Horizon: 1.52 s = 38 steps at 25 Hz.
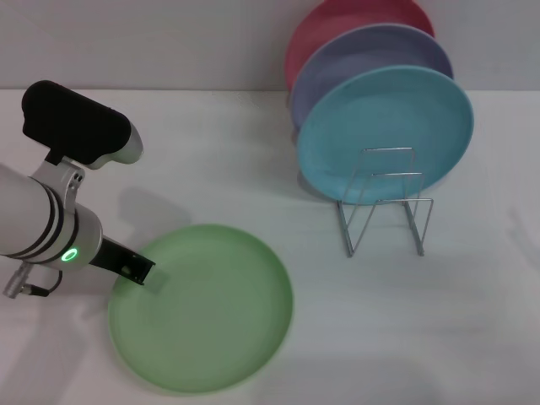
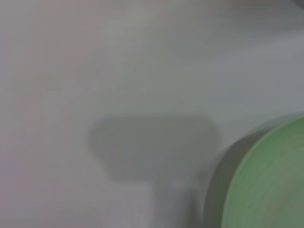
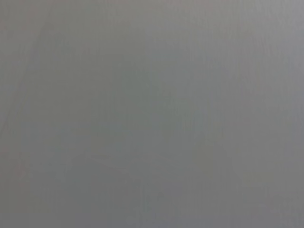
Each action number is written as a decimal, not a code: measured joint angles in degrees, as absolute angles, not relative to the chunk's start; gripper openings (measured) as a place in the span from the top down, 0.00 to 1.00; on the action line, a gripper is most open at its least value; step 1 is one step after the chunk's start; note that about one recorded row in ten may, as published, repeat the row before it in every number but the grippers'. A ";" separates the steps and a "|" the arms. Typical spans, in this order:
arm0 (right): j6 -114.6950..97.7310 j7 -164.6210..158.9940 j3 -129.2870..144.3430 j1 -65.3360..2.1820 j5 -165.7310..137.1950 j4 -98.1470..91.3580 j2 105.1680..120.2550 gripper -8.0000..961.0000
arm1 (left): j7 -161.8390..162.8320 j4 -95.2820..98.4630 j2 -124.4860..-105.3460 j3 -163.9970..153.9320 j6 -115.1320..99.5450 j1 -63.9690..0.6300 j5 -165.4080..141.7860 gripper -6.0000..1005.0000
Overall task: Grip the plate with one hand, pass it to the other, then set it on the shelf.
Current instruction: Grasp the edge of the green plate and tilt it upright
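Observation:
The light green plate (image 1: 202,308) lies on the white table at the front left. Its rim also shows in the left wrist view (image 2: 266,180). My left gripper (image 1: 139,272) is at the plate's left rim, reaching over its edge. The silver wire shelf (image 1: 384,207) stands at the right, well apart from the green plate. My right gripper shows in no view; the right wrist view holds only a plain grey surface.
A turquoise-blue plate (image 1: 384,131) stands upright in the shelf, with a lavender plate (image 1: 363,55) and a pink-red plate (image 1: 329,25) behind it. The front wire slots of the shelf hold nothing. The white table (image 1: 422,337) stretches around.

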State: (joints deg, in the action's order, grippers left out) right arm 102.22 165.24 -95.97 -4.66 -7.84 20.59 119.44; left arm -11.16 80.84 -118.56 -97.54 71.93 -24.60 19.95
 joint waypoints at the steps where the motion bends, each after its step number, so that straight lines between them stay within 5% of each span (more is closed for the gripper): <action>1: 102.22 165.24 -95.97 -4.65 -7.84 20.59 119.44 0.16 | -11.15 80.84 -118.56 -97.54 71.93 -24.60 19.95 0.90; 32: 101.06 162.16 -95.17 -8.99 -7.55 26.76 119.43 0.16 | -14.05 94.16 -118.29 -93.29 59.01 -19.90 15.80 0.96; 38: 66.08 142.72 -94.31 -12.83 -19.18 52.15 118.70 0.16 | -14.81 94.36 -118.30 -93.54 50.57 -17.01 16.30 0.96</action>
State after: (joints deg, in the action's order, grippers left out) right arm 66.08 142.72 -94.31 -12.83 -19.18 52.15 118.70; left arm -14.81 94.36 -118.30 -93.54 50.57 -17.01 16.30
